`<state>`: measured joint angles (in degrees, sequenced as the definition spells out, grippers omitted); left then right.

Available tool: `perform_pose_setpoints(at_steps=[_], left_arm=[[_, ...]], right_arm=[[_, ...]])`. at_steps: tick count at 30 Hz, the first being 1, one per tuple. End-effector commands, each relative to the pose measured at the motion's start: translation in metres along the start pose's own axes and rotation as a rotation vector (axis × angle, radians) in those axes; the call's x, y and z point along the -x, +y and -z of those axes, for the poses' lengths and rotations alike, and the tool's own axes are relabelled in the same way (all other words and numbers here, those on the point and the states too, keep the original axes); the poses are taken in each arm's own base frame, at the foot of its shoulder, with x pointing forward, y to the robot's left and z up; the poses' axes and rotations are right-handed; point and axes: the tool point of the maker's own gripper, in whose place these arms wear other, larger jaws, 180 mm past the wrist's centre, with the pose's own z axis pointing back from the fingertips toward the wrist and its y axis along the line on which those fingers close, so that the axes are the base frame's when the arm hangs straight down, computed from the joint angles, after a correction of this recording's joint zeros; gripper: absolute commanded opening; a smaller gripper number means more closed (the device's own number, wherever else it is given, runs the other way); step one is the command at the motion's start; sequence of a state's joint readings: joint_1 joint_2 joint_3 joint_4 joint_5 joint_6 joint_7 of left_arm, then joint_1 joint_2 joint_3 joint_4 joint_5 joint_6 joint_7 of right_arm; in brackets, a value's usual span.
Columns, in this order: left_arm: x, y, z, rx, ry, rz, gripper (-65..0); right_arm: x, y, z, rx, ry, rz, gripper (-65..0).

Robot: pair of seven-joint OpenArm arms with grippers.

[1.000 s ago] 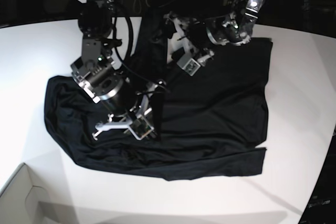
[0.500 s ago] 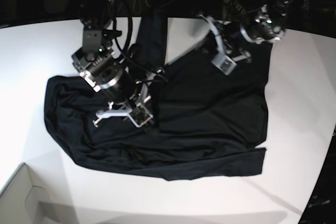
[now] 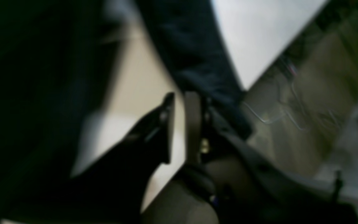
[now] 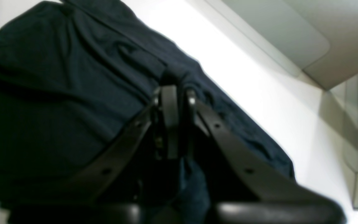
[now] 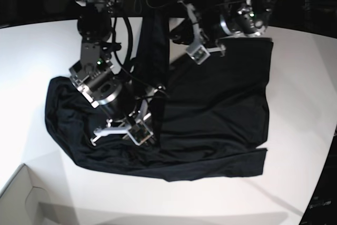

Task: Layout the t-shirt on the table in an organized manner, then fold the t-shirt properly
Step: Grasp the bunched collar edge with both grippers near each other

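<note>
Black soft long-sleeved t-shirt (image 5: 210, 119) lies spread over the middle of the large smooth white surface (image 5: 31, 56), rumpled at its left side, with one narrow strip of cloth running up toward the far edge. The right claw (image 4: 176, 102) is raised over the garment's left half, its two dark fingers (image 4: 169, 124) drawn together with a pinch of dark fabric between them. The left claw (image 5: 196, 52) hovers near the shirt's upper edge beside that strip; its wrist view is blurred, showing a narrow gap between the fingers, and whether they grip cloth cannot be told.
</note>
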<state>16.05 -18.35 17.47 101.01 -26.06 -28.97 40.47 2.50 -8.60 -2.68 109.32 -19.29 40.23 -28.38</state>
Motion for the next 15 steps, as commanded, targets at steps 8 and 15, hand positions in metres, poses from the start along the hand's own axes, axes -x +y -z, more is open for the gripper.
perform_pose_setpoints(at_steps=[8,15], left_arm=[[0.001,-0.011,0.027,0.056,0.008,-0.033,-32.0],[0.002,-0.006,0.039,0.059,0.017,-0.057,-22.1]], right_arm=[[-0.026,-0.008,-0.001,0.020,-0.087,-0.004,-65.0],[-0.025,-0.007,-0.001,0.019,-0.085,-0.003,-65.0]])
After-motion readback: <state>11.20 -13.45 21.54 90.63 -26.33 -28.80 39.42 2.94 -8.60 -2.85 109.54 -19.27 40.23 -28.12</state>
